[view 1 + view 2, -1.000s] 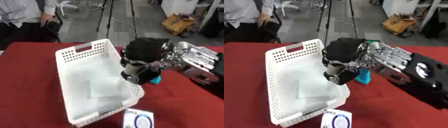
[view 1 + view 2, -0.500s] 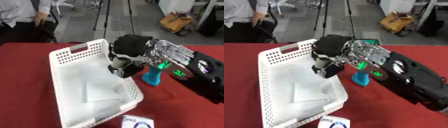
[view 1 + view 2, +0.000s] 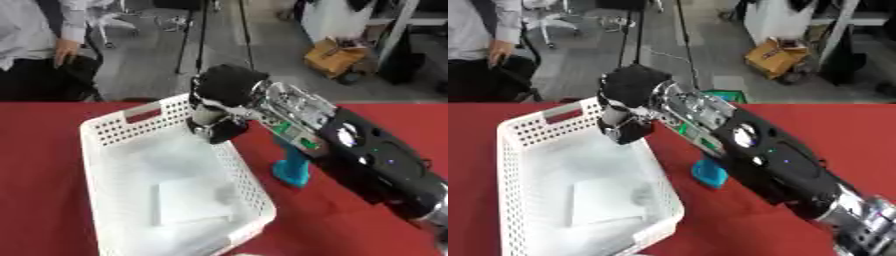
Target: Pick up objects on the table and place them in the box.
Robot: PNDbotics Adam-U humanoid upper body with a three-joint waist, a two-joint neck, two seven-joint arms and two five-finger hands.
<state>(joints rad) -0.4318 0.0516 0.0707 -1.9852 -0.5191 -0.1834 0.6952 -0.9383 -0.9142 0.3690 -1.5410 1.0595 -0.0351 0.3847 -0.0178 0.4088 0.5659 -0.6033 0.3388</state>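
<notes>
Left eye view has my right hand [image 3: 226, 95] reaching across from the right, hanging over the far right corner of the white box [image 3: 114, 132]. Its fingers are curled down around a small pale object, which hangs just below my palm and just above the box's rim. I cannot make out what the object is beyond that pale look. My left hand shows in neither view.

Below and to the left of my hand, the box holds what looks like a flat white sheet or packet [image 3: 191, 200] on its floor, with some crumpled clear wrapping around it. Behind my wrist, under my forearm, a teal object [image 3: 291, 171] stands on the red table [image 3: 35, 210], outside the box and close to its right wall.

Judging by its size, the thing in my fingers is probably light and stiff enough to keep its shape, since it does not sag where it hangs. A hold around its upper part, as I have it, seems right; letting it go from low over the floor would keep it from bouncing on the hard plastic.

The teal object looks like the next candidate. It seems rigid with a broader base and a narrower upright part, so I would take it around that neck. It may be smooth, so my fingers should wrap well round it.
</notes>
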